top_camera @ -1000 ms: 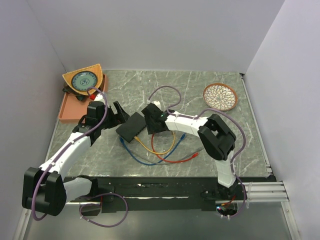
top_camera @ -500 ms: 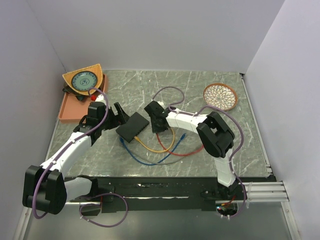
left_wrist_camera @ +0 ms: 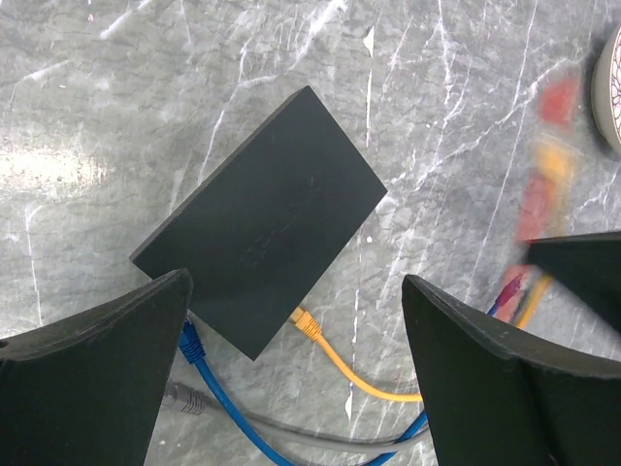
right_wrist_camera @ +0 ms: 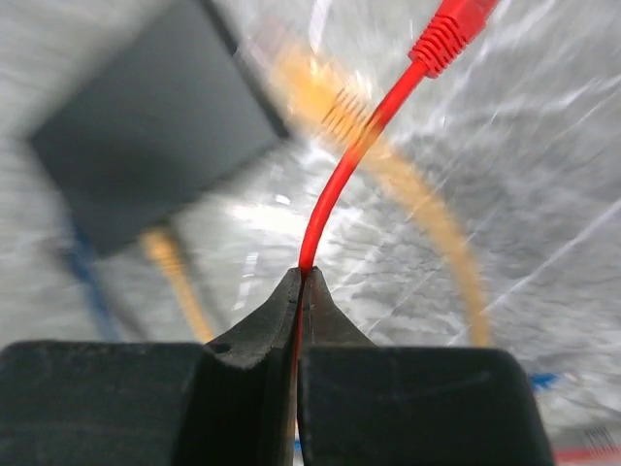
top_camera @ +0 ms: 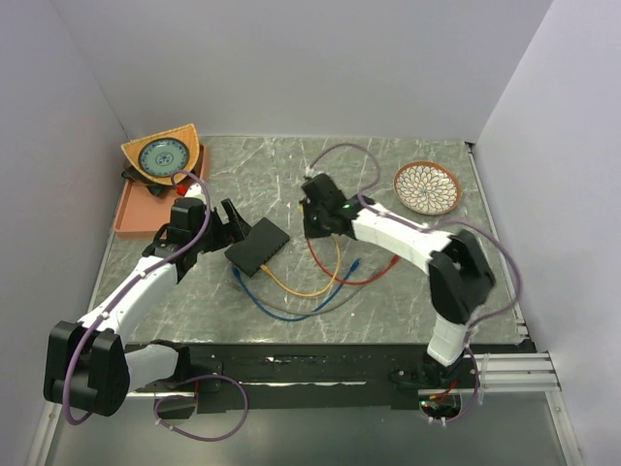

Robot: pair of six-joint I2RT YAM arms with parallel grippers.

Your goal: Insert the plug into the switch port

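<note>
There was the plug (right_wrist_camera: 456, 24): red, with a ribbed boot, at the end of its red cable (right_wrist_camera: 344, 170). It stuck out well past the fingertips of the right gripper (right_wrist_camera: 301, 277), whose jaws had pinched tight on the cable, not on the plug itself. From that pinch the cable curved up and to the right. The plug was not in. It sat apart from the switch (top_camera: 259, 245), off to the right of it. The switch was a flat, matte-black box, lying flat left of centre, turned on a diagonal with one narrow side towards the near edge. The switch's port side showed in the view from above, with the yellow cable plugged in there.
</note>
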